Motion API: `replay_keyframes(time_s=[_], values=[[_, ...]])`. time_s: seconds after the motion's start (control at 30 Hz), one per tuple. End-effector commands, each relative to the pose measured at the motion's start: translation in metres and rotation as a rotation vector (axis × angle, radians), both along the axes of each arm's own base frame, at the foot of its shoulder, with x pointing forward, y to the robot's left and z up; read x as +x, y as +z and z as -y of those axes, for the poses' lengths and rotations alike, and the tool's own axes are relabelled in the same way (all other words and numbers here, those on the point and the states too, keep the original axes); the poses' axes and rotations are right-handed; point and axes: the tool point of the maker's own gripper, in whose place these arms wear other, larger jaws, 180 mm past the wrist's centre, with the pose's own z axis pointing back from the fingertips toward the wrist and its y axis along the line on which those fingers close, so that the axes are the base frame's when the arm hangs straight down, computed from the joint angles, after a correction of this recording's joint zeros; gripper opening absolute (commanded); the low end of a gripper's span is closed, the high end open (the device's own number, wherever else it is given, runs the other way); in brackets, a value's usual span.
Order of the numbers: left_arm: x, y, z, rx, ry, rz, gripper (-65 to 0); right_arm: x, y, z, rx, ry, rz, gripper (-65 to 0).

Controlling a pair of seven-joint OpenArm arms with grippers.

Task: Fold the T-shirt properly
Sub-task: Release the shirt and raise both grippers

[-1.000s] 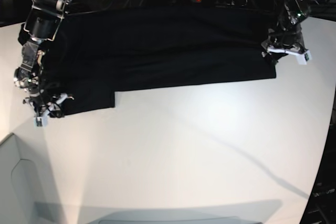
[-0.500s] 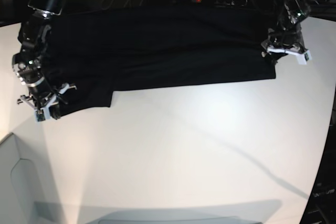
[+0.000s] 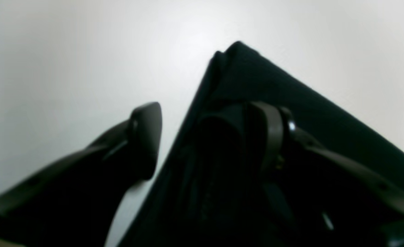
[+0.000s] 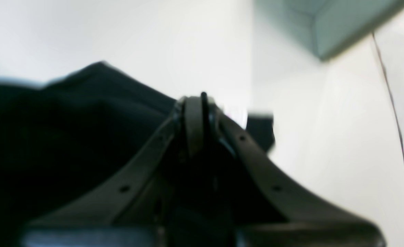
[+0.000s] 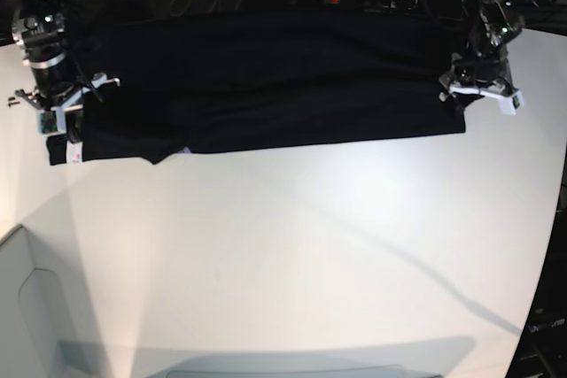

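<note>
The T-shirt (image 5: pixel 266 81) lies as a long band along the desk's far edge, further folds apparently remaining, the right gripper (image 4: pixel 197 116) pinching its cloth and the left gripper (image 3: pixel 215 137) spread wide.

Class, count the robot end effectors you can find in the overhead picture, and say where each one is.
2. The right end effector is at the T-shirt's left end; the left end effector is at its right end.

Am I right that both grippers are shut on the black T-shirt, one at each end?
Not quite. Only the right gripper is shut on the T-shirt, as the right wrist view shows. The left wrist view shows the left gripper open: one finger stands off over the bare table, clear of the cloth edge.
</note>
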Motion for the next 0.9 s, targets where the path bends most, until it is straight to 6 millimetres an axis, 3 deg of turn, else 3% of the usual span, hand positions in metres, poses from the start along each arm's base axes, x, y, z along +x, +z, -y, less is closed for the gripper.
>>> replay_keyframes(time_s=[0.0, 0.37, 0.7, 0.87], values=[[0.004, 0.009, -0.007, 0.022, 0.003, 0.027, -27.6, 0.0, 0.011, -0.002, -0.002, 0.027, 0.04, -65.0], [0.009, 0.015, -0.012, 0.039, -0.005, 0.036, -27.6, -0.066, -0.02, 0.014, 0.018, -0.078, -0.104, -65.0], [0.014, 0.019, -0.016, 0.053, -0.011, 0.045, -27.6, -0.102, -0.032, 0.013, 0.008, -0.079, -0.207, -65.0], [0.013, 0.017, -0.017, 0.051, -0.009, 0.039, -27.6, -0.106, -0.033, 0.012, 0.014, -0.083, -0.214, -65.0]])
